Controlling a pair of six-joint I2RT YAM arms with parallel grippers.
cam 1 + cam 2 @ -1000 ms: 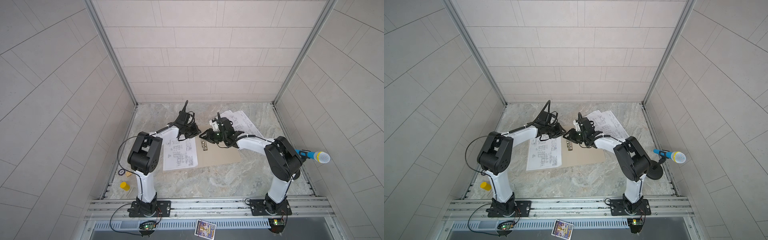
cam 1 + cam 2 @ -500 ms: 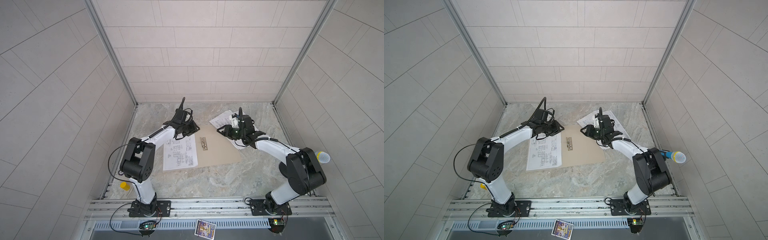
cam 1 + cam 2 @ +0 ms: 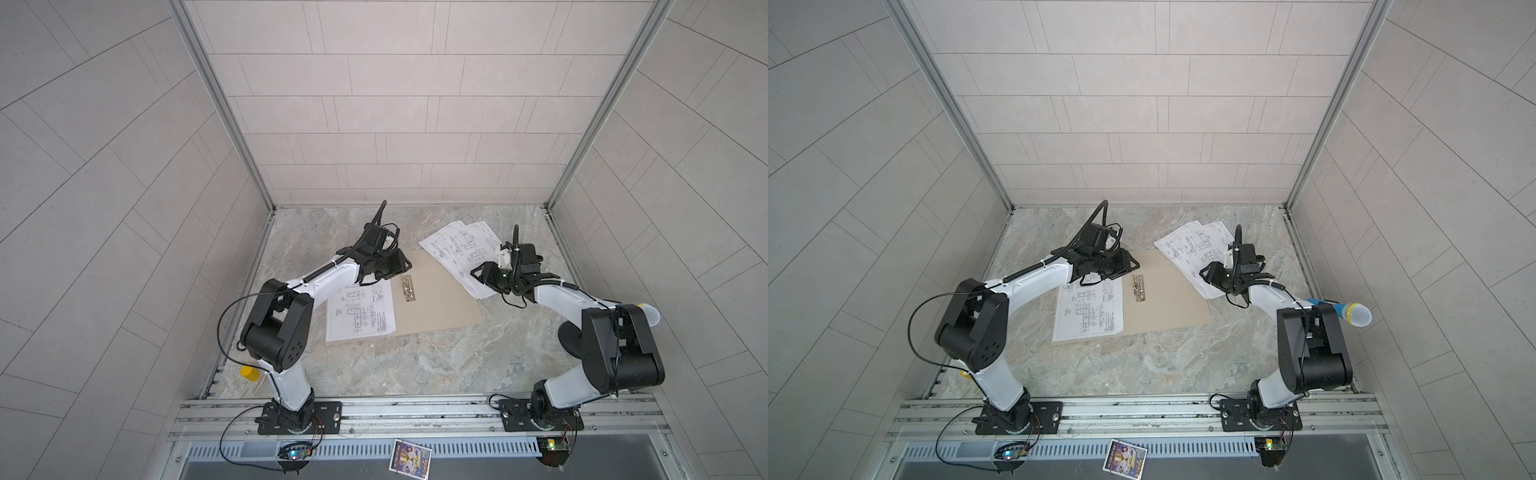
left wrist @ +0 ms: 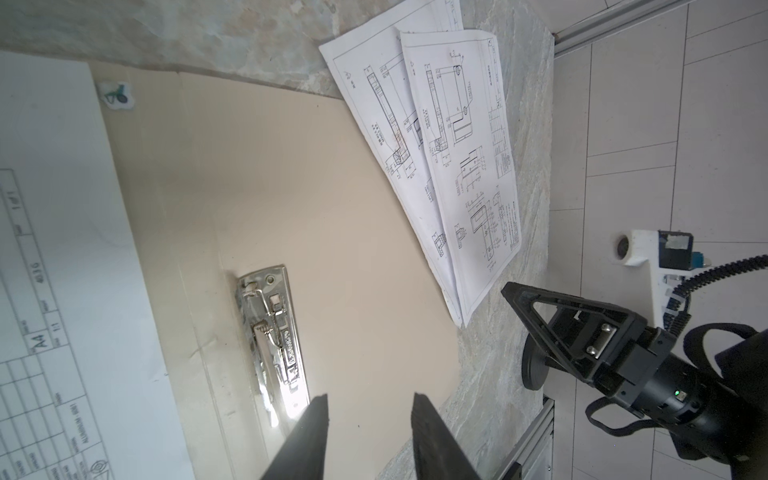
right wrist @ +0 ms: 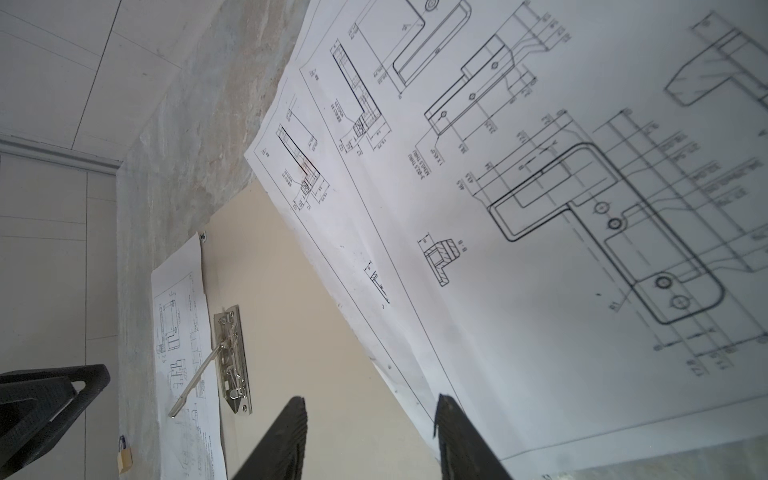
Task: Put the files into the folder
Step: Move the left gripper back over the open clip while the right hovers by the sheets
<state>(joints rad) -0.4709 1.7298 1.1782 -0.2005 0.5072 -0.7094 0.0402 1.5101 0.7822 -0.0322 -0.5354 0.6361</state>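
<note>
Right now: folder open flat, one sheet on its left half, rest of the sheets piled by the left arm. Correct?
No. The rest of the sheets lie by the right gripper, over the folder's right edge; both top views show it. Otherwise correct.

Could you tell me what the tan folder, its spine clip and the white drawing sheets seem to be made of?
The flat tan folder looks like matte cardboard: dull, uniform, creased near the spine. The small silvery clip is probably polished metal; it glints brightly. The white printed sheets look like thin paper, bending softly at the edge.
</note>
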